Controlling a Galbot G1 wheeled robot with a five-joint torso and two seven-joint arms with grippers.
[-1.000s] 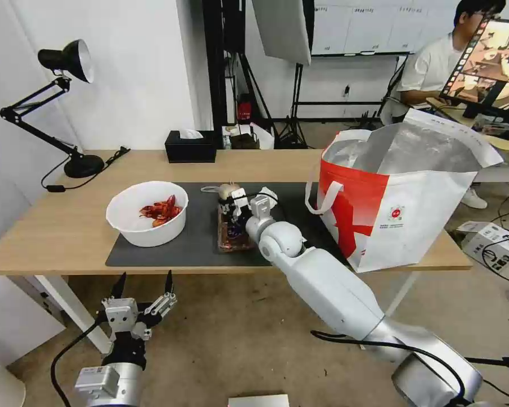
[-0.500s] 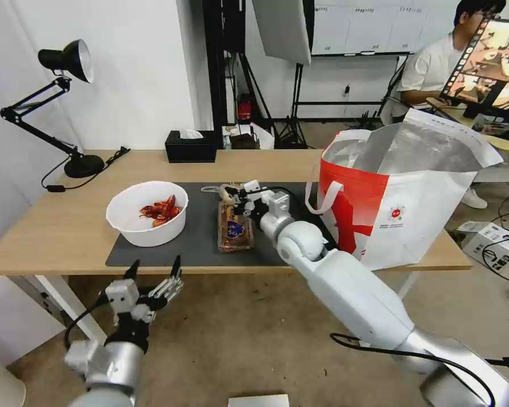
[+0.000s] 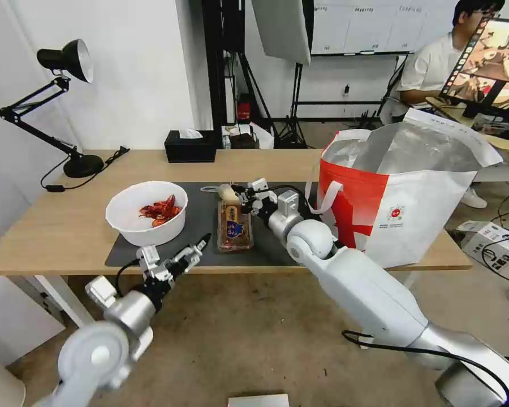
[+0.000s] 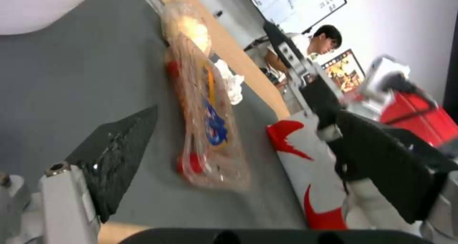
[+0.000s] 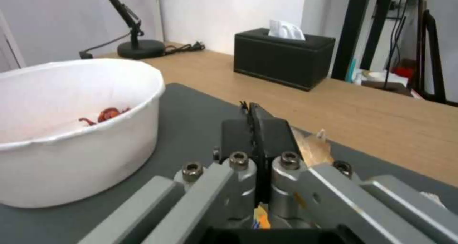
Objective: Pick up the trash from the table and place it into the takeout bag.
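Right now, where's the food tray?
Head view: the food tray lies mid-mat, between the white bowl on its left and the takeout bag on its right.

White bowl with crayfish shells, frame centre-left on grey mat. Clear tray at centre, beige lump just above. Takeout bag upright, open, right.

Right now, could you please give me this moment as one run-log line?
right gripper: shut, by wrapped lump | left gripper: open, at mat's near edge | tray, bowl: on mat | bag: open

Black desk lamp, black tissue box.
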